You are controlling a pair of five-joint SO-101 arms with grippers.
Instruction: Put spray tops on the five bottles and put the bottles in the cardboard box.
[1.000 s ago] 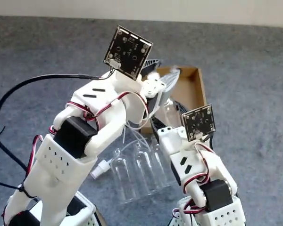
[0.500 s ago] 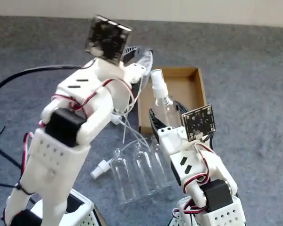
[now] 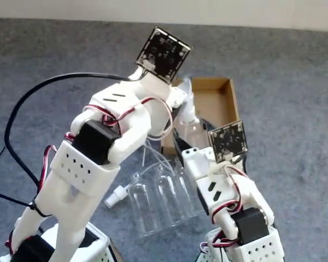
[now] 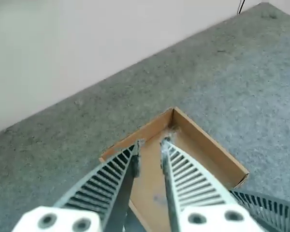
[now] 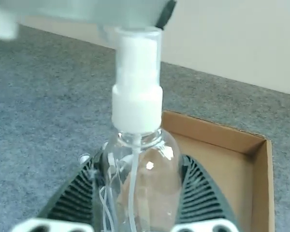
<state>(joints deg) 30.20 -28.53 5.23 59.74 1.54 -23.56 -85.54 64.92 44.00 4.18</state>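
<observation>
My right gripper point(image 3: 192, 139) point(image 5: 140, 162) is shut on a clear bottle point(image 3: 195, 131) point(image 5: 140, 174), held upright beside the cardboard box point(image 3: 216, 101) point(image 5: 222, 159). A white spray top point(image 5: 137, 96) point(image 3: 188, 106) sits on the bottle's neck, its tube hanging inside. My left gripper point(image 3: 185, 98) point(image 4: 150, 143) is right at the head of that spray top. Its fingers stand a narrow gap apart with nothing showing between them. In the left wrist view the box point(image 4: 203, 150) lies beyond the fingertips.
Three clear bottles point(image 3: 161, 196) lie side by side on the grey carpet between the two arm bases. A loose white spray top point(image 3: 117, 195) lies at their near-left end. A black cable point(image 3: 22, 114) loops on the left.
Half a second ago my left gripper was a little higher and partly open. Now it is over the spray top. The right arm has not moved.
</observation>
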